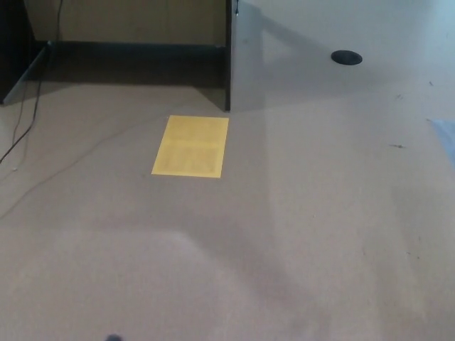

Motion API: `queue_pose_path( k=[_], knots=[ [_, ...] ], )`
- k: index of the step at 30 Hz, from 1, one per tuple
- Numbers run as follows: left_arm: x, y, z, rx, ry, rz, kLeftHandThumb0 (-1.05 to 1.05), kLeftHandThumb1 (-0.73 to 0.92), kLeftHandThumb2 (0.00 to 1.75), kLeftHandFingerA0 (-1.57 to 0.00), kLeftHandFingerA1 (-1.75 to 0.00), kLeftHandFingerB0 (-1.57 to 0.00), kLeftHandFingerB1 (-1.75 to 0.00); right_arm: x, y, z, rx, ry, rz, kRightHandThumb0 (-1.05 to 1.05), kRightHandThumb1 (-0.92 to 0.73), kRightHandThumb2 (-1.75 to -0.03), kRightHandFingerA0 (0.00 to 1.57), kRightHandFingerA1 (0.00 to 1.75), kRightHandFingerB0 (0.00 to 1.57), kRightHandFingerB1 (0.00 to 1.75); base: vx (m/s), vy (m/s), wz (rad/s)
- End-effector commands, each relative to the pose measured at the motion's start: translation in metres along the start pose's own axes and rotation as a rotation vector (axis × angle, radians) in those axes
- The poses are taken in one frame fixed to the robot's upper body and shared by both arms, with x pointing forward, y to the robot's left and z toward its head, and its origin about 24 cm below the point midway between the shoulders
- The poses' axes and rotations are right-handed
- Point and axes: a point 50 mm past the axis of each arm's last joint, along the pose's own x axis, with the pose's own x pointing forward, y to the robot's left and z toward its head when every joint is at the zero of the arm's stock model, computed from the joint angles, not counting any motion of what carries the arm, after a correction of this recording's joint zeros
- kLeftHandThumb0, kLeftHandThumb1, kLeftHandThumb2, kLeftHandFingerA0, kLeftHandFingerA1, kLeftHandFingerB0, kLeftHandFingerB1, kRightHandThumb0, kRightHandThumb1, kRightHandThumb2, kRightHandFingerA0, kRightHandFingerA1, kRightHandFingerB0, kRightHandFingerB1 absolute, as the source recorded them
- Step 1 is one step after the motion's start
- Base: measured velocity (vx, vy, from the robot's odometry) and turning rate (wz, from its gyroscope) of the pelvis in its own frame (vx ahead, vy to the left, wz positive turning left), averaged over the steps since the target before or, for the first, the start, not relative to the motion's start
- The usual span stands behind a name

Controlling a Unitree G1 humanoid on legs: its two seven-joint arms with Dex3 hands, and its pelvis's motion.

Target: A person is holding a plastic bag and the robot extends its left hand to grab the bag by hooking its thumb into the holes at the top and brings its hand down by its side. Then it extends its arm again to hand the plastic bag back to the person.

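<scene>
Grey floor point(298, 234) fills the head view, dark panel edge point(229, 57) stands upright at the top, yellow sheet point(191, 146) lies flat just below it, thin cable point(25, 121) trails at left, round black disc point(347, 57) upper right, only a dark tip of the left hand shows at the bottom edge, neither the right hand nor the plastic bag shows, finger state impossible to tell.

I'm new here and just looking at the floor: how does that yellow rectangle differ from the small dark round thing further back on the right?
The yellow sheet is a bright rectangle; the dark disc is a near-black oval. The sheet looks much larger than the disc. The sheet lies left of centre, in front of the dark upright panel; the disc sits further back, to the right. Both lie flat on the grey floor.
</scene>
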Motion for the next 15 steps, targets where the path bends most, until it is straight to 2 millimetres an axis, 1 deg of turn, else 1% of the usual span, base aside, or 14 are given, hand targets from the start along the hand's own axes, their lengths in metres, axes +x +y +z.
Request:
queue_pose_path(
  k=[1, 2, 3, 4, 5, 6, 7, 8, 9, 11, 12, 13, 14, 15],
  knots=[
    [0.025, 0.005, 0.030, -0.134, -0.106, 0.090, 0.02, 0.64, 0.88, -0.90, -1.67, -0.81, -1.34, -0.003, 0.000, -0.008, 0.017, 0.022, -0.003, -0.38, -0.68, -0.60, 0.67, 0.45, 0.60, 0.41, 0.00, 0.000, 0.00],
    [0.029, 0.005, 0.035, -0.139, -0.121, 0.095, 0.02, 0.64, 0.88, -0.90, -1.67, -0.81, -1.34, -0.003, 0.000, -0.008, 0.018, 0.020, -0.004, -0.38, -0.68, -0.60, 0.67, 0.45, 0.60, 0.41, 0.00, 0.000, 0.00],
    [0.043, 0.009, 0.041, -0.152, -0.159, 0.109, 0.01, 0.63, 0.90, -0.92, -1.65, -0.85, -1.28, -0.003, 0.000, -0.008, 0.010, 0.022, -0.004, -0.39, -0.69, -0.60, 0.68, 0.45, 0.59, 0.40, 0.00, 0.000, 0.00],
    [0.049, 0.010, 0.044, -0.149, -0.170, 0.113, 0.01, 0.62, 0.89, -0.91, -1.62, -0.88, -1.23, -0.003, 0.000, -0.008, 0.006, 0.024, -0.005, -0.38, -0.68, -0.60, 0.69, 0.46, 0.60, 0.40, 0.00, 0.000, 0.00],
    [0.055, 0.012, 0.046, -0.143, -0.178, 0.129, -0.01, 0.51, 1.01, -1.21, -1.33, -0.97, -1.12, -0.003, 0.000, -0.009, 0.009, 0.024, -0.005, -0.37, -0.69, -0.60, 0.69, 0.47, 0.60, 0.41, 0.00, 0.000, 0.00],
    [0.060, 0.013, 0.049, -0.138, -0.186, 0.147, -0.01, 0.51, 1.01, -1.21, -1.33, -0.97, -1.12, -0.004, 0.000, -0.009, 0.014, 0.024, -0.005, -0.37, -0.69, -0.60, 0.69, 0.47, 0.60, 0.41, 0.00, 0.000, 0.00],
    [0.067, 0.016, 0.052, -0.151, -0.190, 0.157, -0.01, 0.52, 0.98, -1.23, -1.36, -0.97, -1.15, -0.004, 0.000, -0.010, 0.016, 0.030, -0.009, -0.37, -0.68, -0.59, 0.68, 0.45, 0.60, 0.40, 0.00, 0.000, 0.00],
    [0.076, 0.019, 0.056, -0.143, -0.199, 0.181, 0.00, 0.51, 0.97, -1.22, -1.36, -0.98, -1.17, -0.005, -0.001, -0.011, 0.015, 0.030, -0.012, -0.43, -0.65, -0.63, 0.66, 0.47, 0.57, 0.41, 0.00, 0.000, 0.00],
    [0.083, 0.021, 0.059, -0.140, -0.212, 0.191, 0.02, 0.51, 1.01, -1.20, -1.35, -0.95, -1.16, -0.005, -0.002, -0.012, 0.011, 0.028, -0.013, -0.42, -0.64, -0.63, 0.66, 0.47, 0.57, 0.41, 0.00, 0.000, 0.00],
    [0.101, 0.030, 0.065, -0.152, -0.261, 0.212, 0.02, 0.53, 0.99, -1.19, -1.36, -0.93, -1.15, -0.005, -0.005, -0.011, 0.002, 0.021, -0.017, -0.37, -0.69, -0.61, 0.70, 0.46, 0.60, 0.41, 0.00, 0.000, 0.00],
    [0.108, 0.032, 0.069, -0.154, -0.272, 0.232, -0.01, 0.66, 0.81, -0.91, -1.67, -0.80, -1.31, -0.005, -0.006, -0.010, 0.001, 0.018, -0.021, -0.37, -0.69, -0.61, 0.71, 0.46, 0.60, 0.41, 0.00, 0.000, 0.00],
    [0.126, 0.039, 0.082, -0.138, -0.322, 0.276, -0.06, 0.52, 0.99, -1.25, -1.38, -0.99, -1.15, -0.004, -0.008, -0.010, 0.005, 0.019, -0.026, -0.38, -0.68, -0.59, 0.69, 0.45, 0.60, 0.39, 0.00, 0.000, 0.00],
    [0.137, 0.043, 0.092, -0.140, -0.348, 0.294, -0.04, 0.64, 0.88, -0.97, -1.68, -0.86, -1.32, -0.004, -0.009, -0.009, 0.006, 0.022, -0.028, -0.38, -0.68, -0.59, 0.69, 0.45, 0.60, 0.40, 0.00, 0.000, 0.00],
    [0.144, 0.045, 0.100, -0.153, -0.359, 0.296, -0.04, 0.64, 0.88, -0.97, -1.68, -0.86, -1.32, -0.003, -0.010, -0.009, 0.005, 0.025, -0.029, -0.38, -0.68, -0.59, 0.69, 0.45, 0.60, 0.40, 0.00, 0.000, 0.00]
  ],
)
